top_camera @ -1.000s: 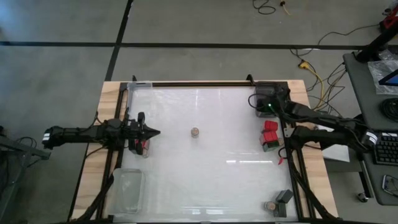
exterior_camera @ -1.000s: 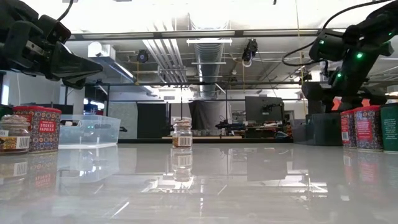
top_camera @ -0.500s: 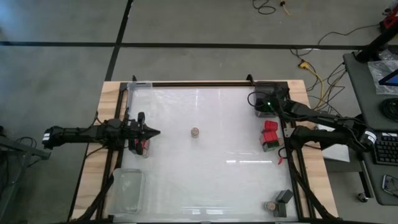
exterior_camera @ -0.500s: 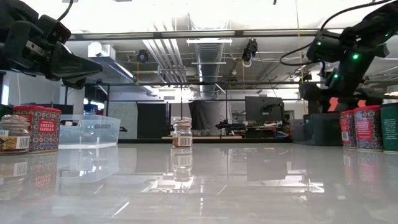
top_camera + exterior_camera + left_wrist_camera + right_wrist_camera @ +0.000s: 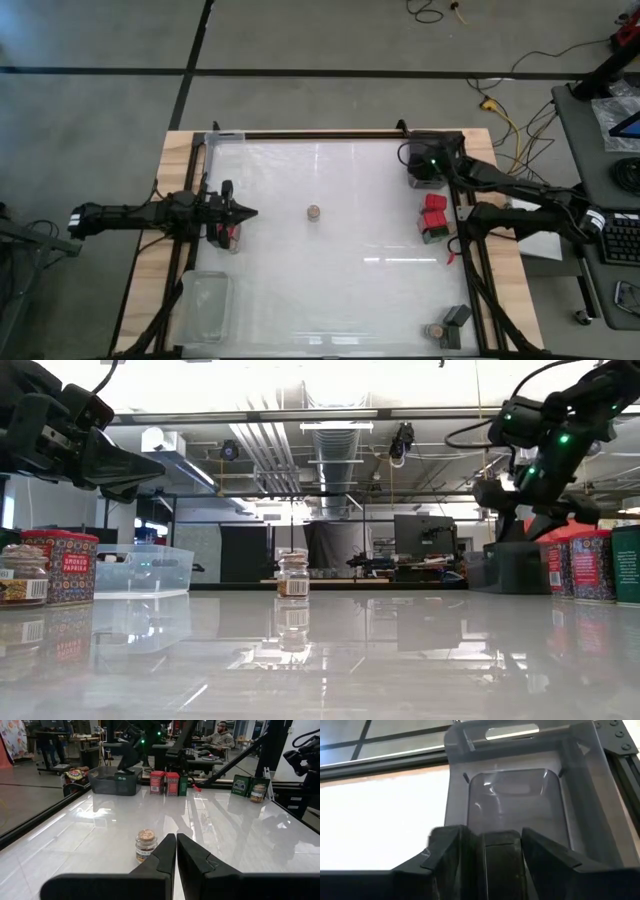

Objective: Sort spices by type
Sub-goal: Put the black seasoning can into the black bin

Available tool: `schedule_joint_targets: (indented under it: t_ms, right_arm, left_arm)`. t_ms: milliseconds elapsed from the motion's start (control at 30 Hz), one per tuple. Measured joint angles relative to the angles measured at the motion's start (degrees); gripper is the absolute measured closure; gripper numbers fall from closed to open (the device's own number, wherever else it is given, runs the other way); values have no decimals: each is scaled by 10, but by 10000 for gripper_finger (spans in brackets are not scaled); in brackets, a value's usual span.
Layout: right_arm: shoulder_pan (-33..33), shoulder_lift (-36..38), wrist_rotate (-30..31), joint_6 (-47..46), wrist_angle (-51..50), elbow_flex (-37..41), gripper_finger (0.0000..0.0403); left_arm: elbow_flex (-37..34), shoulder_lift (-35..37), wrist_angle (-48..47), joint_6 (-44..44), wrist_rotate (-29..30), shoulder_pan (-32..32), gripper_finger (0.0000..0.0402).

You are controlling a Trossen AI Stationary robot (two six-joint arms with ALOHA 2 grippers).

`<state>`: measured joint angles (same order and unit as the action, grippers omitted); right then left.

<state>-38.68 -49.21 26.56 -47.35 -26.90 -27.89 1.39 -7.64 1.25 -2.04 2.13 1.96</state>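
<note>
Left claw [image 5: 248,213]: at the left middle of the high view, above the table [image 5: 350,290]; its fingers are pressed together with only a thin slit between them, and they hold nothing.

Round tan-topped jar [image 5: 314,212]: stands upright and alone near the middle of the table, to the right of the left claw and well apart from it. In the left wrist view the jar [image 5: 146,845] sits just above and left of the closed tips.

Red tin by the left claw [image 5: 230,236]: on the table just below the claw in the high view, not gripped.

Right claw [image 5: 492,832]: at the upper right of the high view, over the dark tray [image 5: 446,140]; part open, with a dark surface showing between the two fingers and the tray's floor showing above it in the right wrist view.

Red square-topped tins [image 5: 433,211]: grouped at the right edge, below the dark tray, with a darker tin [image 5: 433,236] touching them.

Lower right corner: a black box [image 5: 458,317] and a tan-topped jar [image 5: 436,331], just beside each other.

Clear trays: one at the upper left [image 5: 225,138], one at the lower left [image 5: 205,305].
</note>
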Motion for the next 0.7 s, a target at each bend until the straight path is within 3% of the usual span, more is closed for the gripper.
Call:
schedule_joint_targets:
  t_ms: [467,700]
  right_arm:
    - [-16,0,24,14,-96,-46,193]
    - [-70,0,-48,15,-123,-47,224]
  left_arm:
    - [0,0,0,0,0,0,401]
    - [0,0,0,0,0,0,401]
